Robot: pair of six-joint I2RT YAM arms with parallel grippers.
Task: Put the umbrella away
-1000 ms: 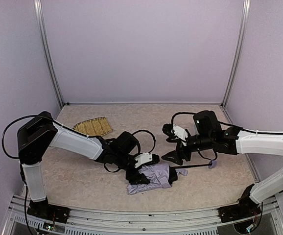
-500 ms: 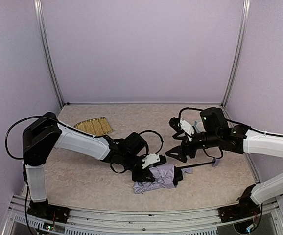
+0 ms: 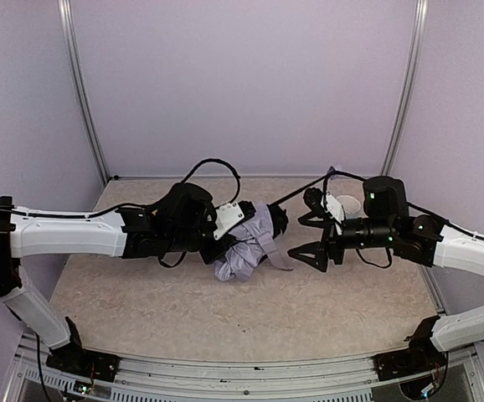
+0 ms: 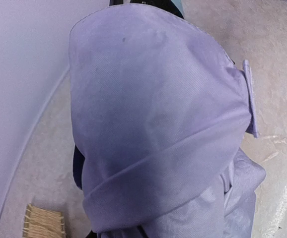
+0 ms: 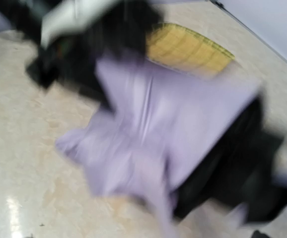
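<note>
The umbrella (image 3: 246, 244) is a crumpled bundle of lavender-grey fabric hanging above the middle of the table, a loose strap trailing to its right. My left gripper (image 3: 254, 224) is shut on its top, the fingers buried in cloth. In the left wrist view the umbrella fabric (image 4: 158, 124) fills the frame and hides the jaws. My right gripper (image 3: 307, 235) stands open just right of the bundle, pointing at it without touching. The right wrist view is blurred and shows the umbrella (image 5: 148, 129) close ahead, with black parts beside it.
A woven straw tray (image 5: 188, 47) lies beyond the umbrella toward the back left; its corner (image 4: 44, 223) also shows in the left wrist view. A pale mug (image 3: 348, 204) stands behind the right arm. Lilac walls close in the table.
The left gripper closed on the umbrella and lifted it off the front of the table, carrying it back toward the centre. The right gripper shifted right and opened slightly wider.
</note>
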